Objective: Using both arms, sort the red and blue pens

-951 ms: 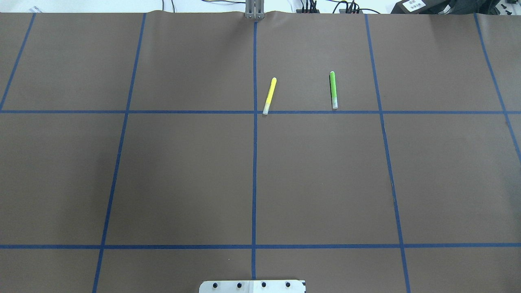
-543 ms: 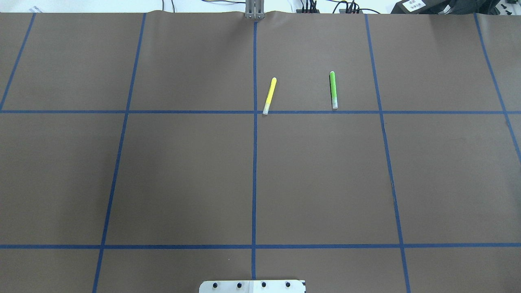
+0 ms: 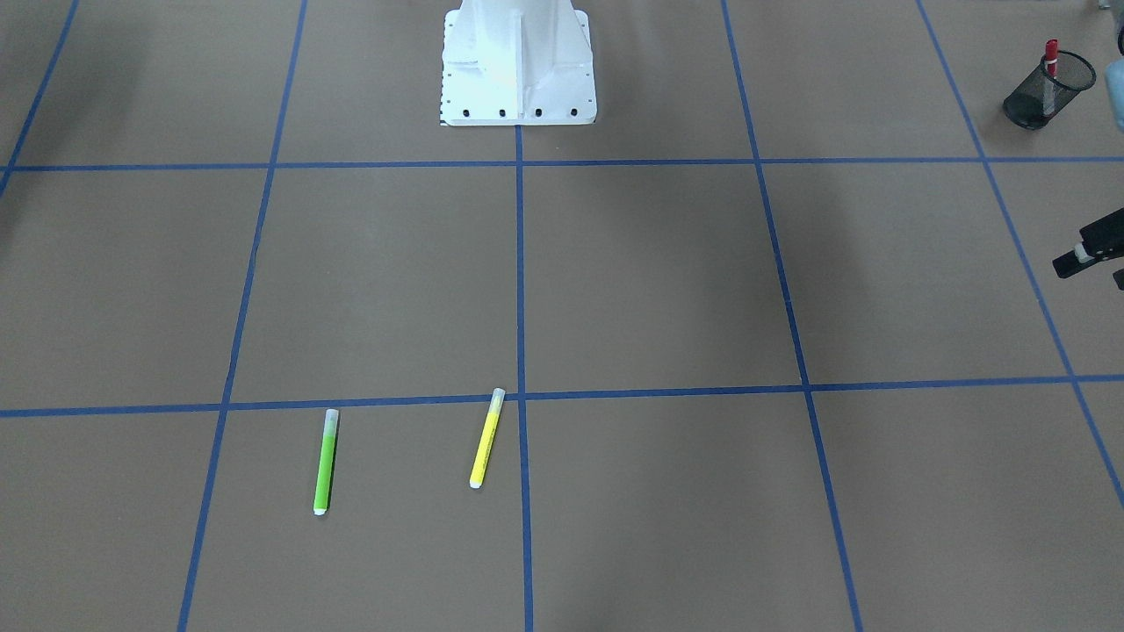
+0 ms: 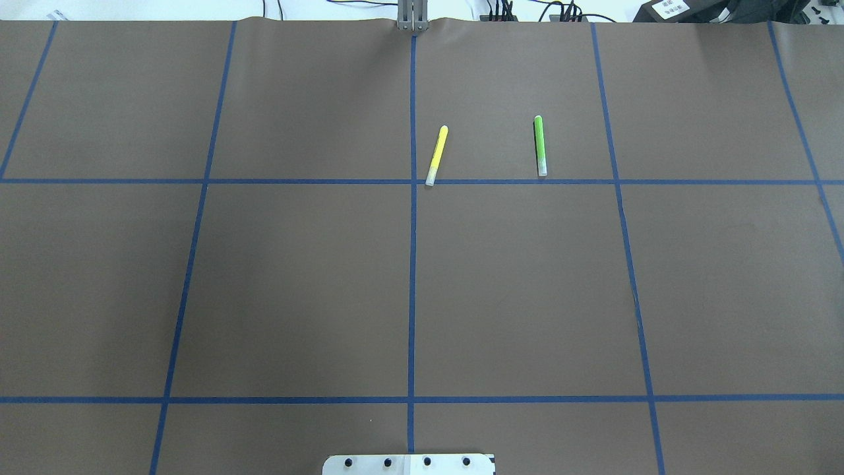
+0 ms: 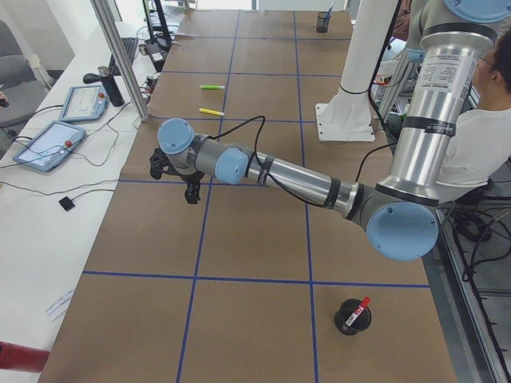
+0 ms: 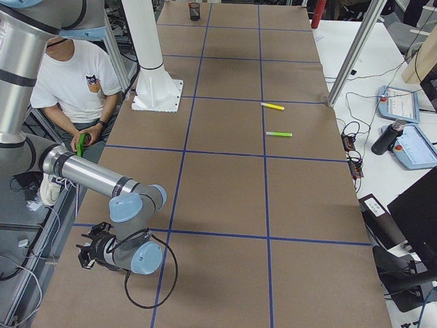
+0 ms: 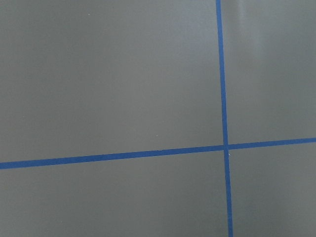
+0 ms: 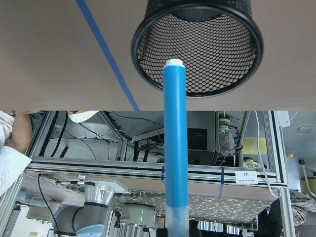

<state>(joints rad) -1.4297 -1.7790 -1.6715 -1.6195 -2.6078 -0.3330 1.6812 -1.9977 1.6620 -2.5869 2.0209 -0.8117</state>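
The blue pen (image 8: pixel 175 148) fills the middle of the right wrist view. My right gripper (image 8: pixel 177 233) is opening around its pale cap end, and its far tip points at the mouth of a black mesh cup (image 8: pixel 197 44). The red pen (image 3: pixel 1050 58) stands in another black mesh cup (image 3: pixel 1045 88) near the table edge on my left side. My left gripper (image 3: pixel 1087 252) shows only partly at the front-facing view's right edge, away from that cup, and it is open. The left wrist view holds only brown table and blue tape.
A yellow pen (image 4: pixel 437 155) and a lime green pen (image 4: pixel 540 145) lie on the far half of the table. The white pedestal (image 3: pixel 518 61) stands at the robot's edge. A person in a white shirt (image 6: pixel 72 82) sits beside the robot.
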